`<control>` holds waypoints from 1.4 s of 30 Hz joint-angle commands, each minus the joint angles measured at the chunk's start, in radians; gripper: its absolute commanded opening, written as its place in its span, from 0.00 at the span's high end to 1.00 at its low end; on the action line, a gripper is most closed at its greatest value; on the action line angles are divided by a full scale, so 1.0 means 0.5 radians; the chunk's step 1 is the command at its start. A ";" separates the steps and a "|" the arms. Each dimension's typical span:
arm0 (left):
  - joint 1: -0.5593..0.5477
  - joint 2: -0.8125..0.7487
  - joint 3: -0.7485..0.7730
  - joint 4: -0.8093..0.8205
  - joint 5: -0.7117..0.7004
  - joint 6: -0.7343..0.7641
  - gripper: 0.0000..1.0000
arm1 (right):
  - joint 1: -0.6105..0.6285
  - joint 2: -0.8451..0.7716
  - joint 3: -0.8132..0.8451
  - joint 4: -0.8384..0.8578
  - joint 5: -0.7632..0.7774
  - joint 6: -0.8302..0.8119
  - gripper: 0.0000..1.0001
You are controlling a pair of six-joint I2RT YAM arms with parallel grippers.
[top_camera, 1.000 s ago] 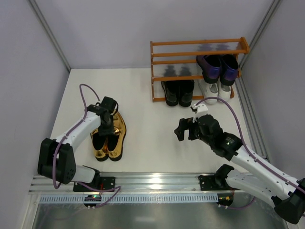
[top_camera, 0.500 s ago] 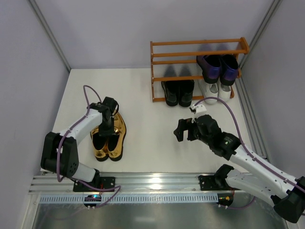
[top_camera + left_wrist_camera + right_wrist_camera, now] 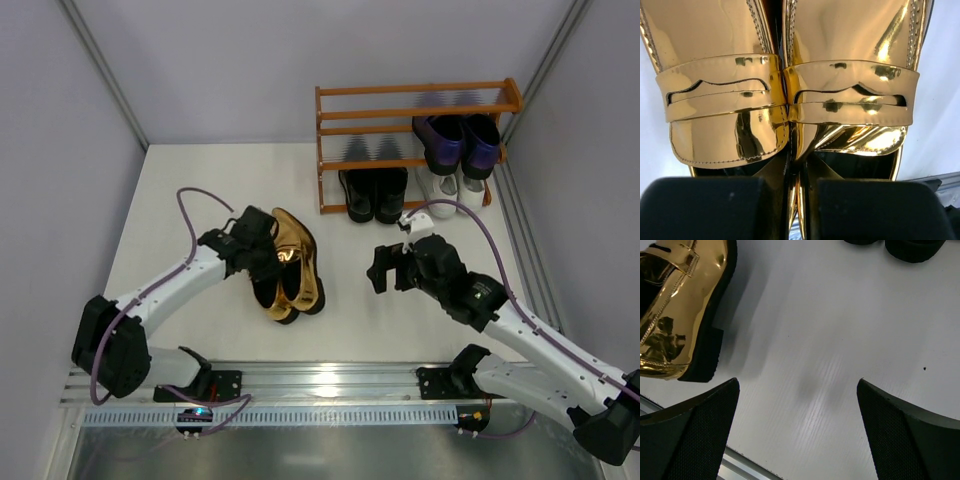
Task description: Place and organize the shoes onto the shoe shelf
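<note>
Gold loafers [image 3: 288, 268] are gripped by the left gripper [image 3: 262, 250] near the middle of the white table [image 3: 200, 190].

The left arm is stretched forward and to the right, with its jaws clamped on the touching inner sides of both shoes, just behind the strap bands. The pair is seen side by side, mirror-shiny metallic gold with dark soles. The right arm is bent, and the right gripper [image 3: 385, 268] is spread wide and holds nothing, just beside the pair. At the back, purple loafers [image 3: 458, 140] are set on the orange-brown shoe shelf [image 3: 420, 100], with white sneakers [image 3: 450, 185] and black loafers [image 3: 374, 193] below.
</note>
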 commanded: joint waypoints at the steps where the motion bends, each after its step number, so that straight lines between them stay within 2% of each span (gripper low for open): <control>1: -0.222 0.118 0.203 0.338 -0.060 -0.349 1.00 | 0.002 -0.008 0.116 -0.056 0.043 -0.070 0.00; 5: -0.403 0.391 0.265 0.344 -0.140 -0.477 1.00 | 0.005 -0.044 0.116 -0.099 0.040 -0.080 0.00; 7: -0.471 0.489 0.283 0.329 -0.266 -0.569 1.00 | 0.005 -0.063 0.113 -0.126 0.034 -0.086 0.00; 10: -0.560 0.548 0.284 0.350 -0.407 -0.686 1.00 | 0.005 -0.075 0.104 -0.151 0.037 -0.086 0.00; 14: -0.622 0.557 0.256 0.421 -0.457 -0.787 1.00 | 0.005 -0.072 0.107 -0.163 0.043 -0.095 0.00; 16: -0.628 0.542 0.250 0.467 -0.466 -0.812 0.92 | 0.005 -0.060 0.116 -0.163 0.046 -0.098 0.00; 19: -0.640 0.472 0.262 0.476 -0.466 -0.797 0.63 | 0.005 -0.032 0.147 -0.148 0.031 -0.101 0.00; 22: -0.637 0.367 0.244 0.446 -0.478 -0.788 0.44 | 0.005 0.005 0.193 -0.130 -0.009 -0.101 0.00; 23: -0.637 0.340 0.238 0.437 -0.490 -0.791 0.33 | 0.005 0.038 0.217 -0.108 -0.025 -0.104 0.00; 26: -0.640 0.220 0.189 0.366 -0.524 -0.788 0.19 | 0.002 0.133 0.260 -0.056 -0.116 -0.110 0.00; 29: -0.640 0.043 0.094 0.302 -0.622 -0.766 0.13 | 0.005 0.225 0.294 0.008 -0.218 -0.107 0.00; 33: -0.637 -0.347 -0.066 0.360 -0.723 -0.641 0.07 | 0.008 0.345 0.334 0.100 -0.310 -0.092 0.00; 36: -0.637 -0.632 -0.091 0.277 -0.812 -0.555 0.04 | 0.051 0.474 0.404 0.165 -0.381 -0.067 0.00; 40: -0.640 -0.930 -0.091 0.060 -1.042 -0.416 0.00 | 0.268 0.817 0.585 0.202 -0.215 -0.006 0.00; 42: -0.640 -1.099 -0.109 -0.023 -1.116 -0.401 0.00 | 0.281 0.931 0.616 0.254 -0.206 0.037 0.00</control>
